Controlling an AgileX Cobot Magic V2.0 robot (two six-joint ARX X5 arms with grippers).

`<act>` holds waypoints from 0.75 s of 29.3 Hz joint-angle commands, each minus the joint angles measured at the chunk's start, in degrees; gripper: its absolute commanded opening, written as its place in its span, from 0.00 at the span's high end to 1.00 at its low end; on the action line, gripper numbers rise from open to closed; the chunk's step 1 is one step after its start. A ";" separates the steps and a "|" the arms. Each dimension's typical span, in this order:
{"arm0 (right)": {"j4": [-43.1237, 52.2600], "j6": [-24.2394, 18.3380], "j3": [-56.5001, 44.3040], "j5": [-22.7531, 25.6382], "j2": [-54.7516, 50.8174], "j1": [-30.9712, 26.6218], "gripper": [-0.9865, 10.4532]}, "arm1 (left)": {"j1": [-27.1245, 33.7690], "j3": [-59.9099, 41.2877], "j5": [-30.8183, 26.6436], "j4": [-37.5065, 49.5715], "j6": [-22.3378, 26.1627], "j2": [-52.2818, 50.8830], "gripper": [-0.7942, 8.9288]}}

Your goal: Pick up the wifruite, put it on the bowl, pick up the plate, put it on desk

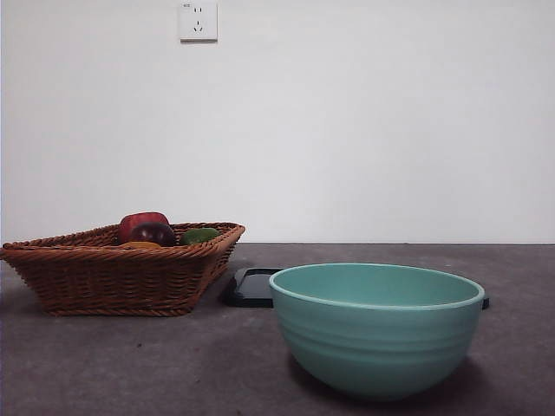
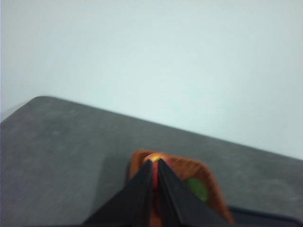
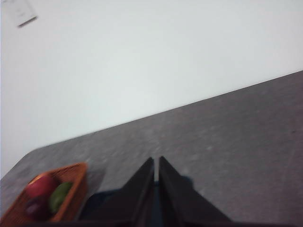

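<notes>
Down at table level in my front feed there's not an arm in sight, just the mint-green bowl (image 1: 376, 328) up close on the dark table (image 1: 130, 364) and the wicker basket (image 1: 121, 273) off to its left, well apart from it. Behind the bowl a flat black tray or plate thing (image 1: 251, 288) pokes out; the bowl hides most of it, so I can't tell its full shape.

The wifruite (image 1: 140, 245) is the annoying one. All I get is a green top peeking over the basket rim, the rest sunk behind the weave. A red fruit (image 1: 141, 222), a dark purple one (image 1: 154, 233) in front of it and an orange fruit sit in there too.

Left end effector (image 2: 155, 163) is up high over the basket, tips closed together with only a hairline slit, nothing between them. The view is soft and blurry; the jaws cover most of the basket, and I only catch a red-yellow bit of fruit at the tips and a green blob beside them.

Right end effector (image 3: 156, 161) is pinched together too, holding nothing, hanging over the table. The basket is cut off at the frame corner there, wifruite still visible.
</notes>
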 commanded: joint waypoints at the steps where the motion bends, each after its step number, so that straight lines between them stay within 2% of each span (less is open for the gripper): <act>1: -2.62 -0.42 5.01 -2.73 3.82 0.85 0.91 | -1.49 5.33 1.03 -1.90 -0.39 2.32 0.90; 7: -9.44 -9.68 14.62 -9.92 12.24 2.93 0.91 | -5.55 15.78 4.72 -11.26 -0.09 8.17 0.90; 10: -12.57 -11.63 18.47 -11.34 15.45 4.28 0.91 | -6.88 19.71 8.39 -15.08 1.44 10.88 0.90; 15: -14.36 -13.14 22.29 -17.03 18.45 6.10 0.91 | -7.89 24.59 16.57 -17.70 4.22 15.17 0.90; 18: -18.14 -14.32 24.35 -17.40 19.67 6.84 0.91 | -8.44 26.77 21.53 -19.12 4.70 17.81 0.90; 22: -24.94 -18.67 26.75 -17.59 20.46 7.45 0.91 | -9.86 28.33 26.18 -20.57 6.14 20.55 0.90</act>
